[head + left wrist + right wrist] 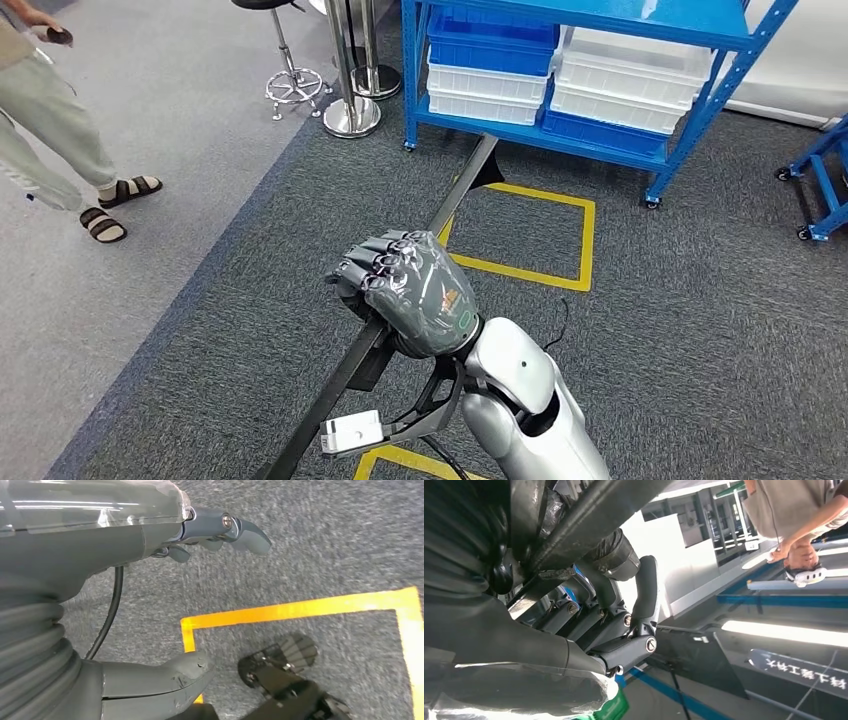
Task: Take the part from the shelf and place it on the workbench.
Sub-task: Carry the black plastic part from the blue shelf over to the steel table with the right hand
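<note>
The head view looks down on a grey carpeted floor [700,330] marked with a yellow taped rectangle [530,235], and there the right hand [405,290] is wrapped in a fist around a long, dark, flat metal bar [455,200], the part, which slants above the carpet from beside the rectangle's near corner toward the foot of the blue metal shelf rack [590,60]. The rack, beyond the rectangle, carries blue and white plastic bins [560,65]. Far to the side of the rectangle a person in sandals [60,130] stands on the lighter floor. The right wrist view adds the underside of that grip: dark fingers [624,630] curl tightly under the bar [589,515], with a person's arm in the blurred background. The left wrist view shows the left hand [150,605] hanging over the carpet near a corner of yellow tape [300,610], thumb and fingers apart with nothing between them. The bar's lower end runs out of the head view, and the workbench cannot be made out.
</note>
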`<state>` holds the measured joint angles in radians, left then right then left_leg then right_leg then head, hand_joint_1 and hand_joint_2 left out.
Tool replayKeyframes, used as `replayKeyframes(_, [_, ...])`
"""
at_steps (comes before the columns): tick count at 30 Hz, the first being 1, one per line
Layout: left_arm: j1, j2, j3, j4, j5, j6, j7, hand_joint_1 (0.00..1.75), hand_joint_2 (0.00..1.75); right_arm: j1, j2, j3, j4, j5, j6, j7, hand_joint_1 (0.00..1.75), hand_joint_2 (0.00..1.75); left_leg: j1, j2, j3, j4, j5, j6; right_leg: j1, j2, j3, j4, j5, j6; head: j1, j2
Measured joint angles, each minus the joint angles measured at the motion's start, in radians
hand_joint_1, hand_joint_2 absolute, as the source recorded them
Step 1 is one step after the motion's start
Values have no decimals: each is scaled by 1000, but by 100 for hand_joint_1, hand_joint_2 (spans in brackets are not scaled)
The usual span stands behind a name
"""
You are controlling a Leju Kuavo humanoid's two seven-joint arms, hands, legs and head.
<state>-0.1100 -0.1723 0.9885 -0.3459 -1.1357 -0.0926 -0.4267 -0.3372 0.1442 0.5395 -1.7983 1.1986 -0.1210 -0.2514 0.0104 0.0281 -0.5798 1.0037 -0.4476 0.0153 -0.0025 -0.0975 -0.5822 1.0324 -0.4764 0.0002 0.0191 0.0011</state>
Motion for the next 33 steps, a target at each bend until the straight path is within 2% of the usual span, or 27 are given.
replayKeyframes(1, [0, 0, -4, 0, -5, -1, 2, 0, 175, 2, -1, -2, -5, 4, -2, 2, 175, 175, 3, -9, 1, -3, 4, 6, -2, 21, -7, 20, -16, 5, 0, 0])
replayKeyframes(3, [-4, 0, -13, 0, -14, -4, 6, 0, 175, 9, -7, -8, -16, 13, -6, 6, 175, 175, 6, -28, 0, -6, 10, 15, -6, 76, -49, 121, -77, 12, 0, 0])
replayKeyframes(4, [-5, 0, -18, 0, -19, -6, 9, 0, 175, 16, -13, -14, -22, 17, -8, 8, 175, 175, 6, -40, -2, -6, 11, 18, -6, 89, -82, 189, -110, 12, 0, 0])
replayKeyframes(5, [-6, 0, -23, 0, -23, -7, 12, 0, 175, 26, -19, -19, -27, 22, -8, 11, 175, 175, 5, -53, -4, -5, 12, 19, -6, 94, -109, 244, -129, 12, 0, 0])
replayKeyframes(6, [-6, 0, -28, 0, -26, -8, 15, 0, 175, 35, -25, -24, -33, 27, -8, 13, 175, 175, 5, -67, -5, -3, 13, 20, -6, 95, -123, 271, -129, 12, 0, 0])
replayKeyframes(7, [-6, 0, -32, 0, -28, -8, 17, 0, 175, 43, -30, -29, -40, 32, -8, 16, 175, 175, 5, -81, -6, -1, 12, 19, -7, 97, -119, 258, -109, 10, 0, 0])
replayKeyframes(8, [-6, 0, -36, 0, -29, -9, 19, 0, 175, 48, -34, -33, -47, 37, -8, 19, 175, 175, 5, -95, -6, 2, 12, 18, -8, 103, -96, 208, -74, 7, 0, 0])
replayKeyframes(10, [-9, -1, -42, 0, -31, -9, 20, 0, 175, 53, -40, -39, -60, 42, -8, 21, 175, 175, 4, -120, -9, 10, 9, 13, -10, 147, -36, 76, -12, 1, 0, 0])
replayKeyframes(11, [-11, -1, -45, 0, -31, -9, 21, 0, 175, 54, -43, -43, -65, 44, -8, 21, 175, 175, 4, -131, -14, 14, 8, 8, -11, 166, -17, 31, 3, -1, 0, 0])
replayKeyframes(12, [-12, -2, -48, 0, -32, -9, 21, 0, 175, 56, -45, -45, -69, 45, -8, 22, 175, 175, 5, -140, -19, 16, 8, 1, -10, 179, -9, 11, 5, -2, 0, 0])
replayKeyframes(14, [-13, -1, -52, 0, -33, -9, 21, 0, 175, 60, -49, -48, -76, 47, -8, 22, 175, 175, 8, -158, -26, 14, 11, -12, -9, 164, -8, 6, 6, -7, 0, 0])
replayKeyframes(15, [-13, 0, -53, 0, -34, -9, 21, 0, 175, 61, -50, -48, -78, 48, -8, 22, 175, 175, 8, -151, -29, 17, 10, -18, -10, 154, -6, 1, 8, -12, 0, 0])
replayKeyframes(17, [-15, 2, -57, 0, -35, -10, 21, 0, 175, 63, -50, -48, -86, 50, -10, 22, 175, 175, 5, -99, -54, 66, -21, -27, -15, 126, 1, -9, 12, -24, 0, 0])
replayKeyframes(18, [-19, 2, -60, 0, -35, -11, 21, 0, 175, 65, -51, -50, -92, 52, -11, 22, 175, 175, 5, -66, -79, 121, -51, -30, -14, 110, 2, -11, 11, -28, 0, 0])
replayKeyframes(19, [-24, 2, -62, 1, -34, -13, 20, 0, 175, 69, -52, -52, -97, 53, -12, 23, 175, 175, 6, -46, -112, 187, -83, -34, -12, 94, 3, -11, 10, -31, -1, 0])
replayKeyframes(20, [-28, 2, -64, 1, -33, -15, 19, 0, 175, 73, -54, -54, -101, 54, -13, 23, 175, 175, 7, -38, -141, 248, -107, -37, -10, 77, 3, -10, 8, -32, -1, 0])
replayKeyframes(21, [-31, 2, -66, 1, -31, -18, 18, 0, 175, 77, -56, -56, -105, 56, -13, 23, 175, 175, 9, -34, -157, 282, -113, -39, -9, 61, 3, -9, 6, -33, -1, 0])
replayKeyframes(22, [-32, 2, -70, 1, -28, -20, 17, 0, 175, 81, -57, -58, -109, 57, -13, 23, 175, 175, 9, -32, -154, 279, -101, -39, -9, 46, 4, -9, 5, -32, -1, 0])
replayKeyframes(23, [-32, 2, -74, 0, -26, -22, 16, 0, 175, 83, -58, -59, -113, 60, -13, 23, 175, 175, 9, -26, -130, 237, -73, -38, -9, 33, 6, -9, 3, -31, -1, 0])
replayKeyframes(25, [-34, 2, -83, 0, -23, -23, 18, 0, 175, 86, -58, -62, -121, 65, -14, 23, 175, 175, 4, 13, -53, 98, -15, -30, -6, 10, 12, -8, -3, -24, -1, 0])
replayKeyframes(26, [-36, 1, -86, 0, -22, -24, 21, 0, 175, 87, -59, -65, -126, 67, -17, 23, 175, 175, -1, 30, -25, 45, 0, -23, -3, 1, 14, -8, -5, -20, -1, 0])
replayKeyframes(27, [-36, 0, -90, 0, -20, -24, 27, 0, 175, 90, -59, -68, -131, 69, -20, 23, 175, 175, -5, 41, -12, 17, 4, -16, -1, -9, 16, -7, -7, -15, -1, 0])
replayKeyframes(28, [-35, 0, -93, 0, -19, -23, 32, 0, 175, 93, -60, -71, -135, 70, -23, 23, 175, 175, -9, 38, -11, 10, 1, -10, 2, -19, 18, -9, -8, -11, -1, 0])
replayKeyframes(30, [-27, -1, -99, 0, -17, -23, 42, 0, 175, 100, -61, -76, -140, 73, -29, 23, 175, 175, -5, 13, -10, 4, 7, 1, 1, -30, 24, -9, -12, -2, -1, 0])
replayKeyframes(31, [-22, -1, -102, 0, -16, -23, 46, 0, 175, 104, -62, -78, -144, 74, -34, 23, 175, 175, -3, 2, -8, -1, 10, 7, 0, -15, 22, 3, -24, 3, -1, 0])
replayKeyframes(33, [-18, -2, -109, 0, -14, -23, 49, 0, 175, 113, -64, -87, -151, 74, -43, 23, 175, 175, 2, -20, -5, -7, 16, 19, -7, 44, -11, 83, -75, 11, 0, 0])
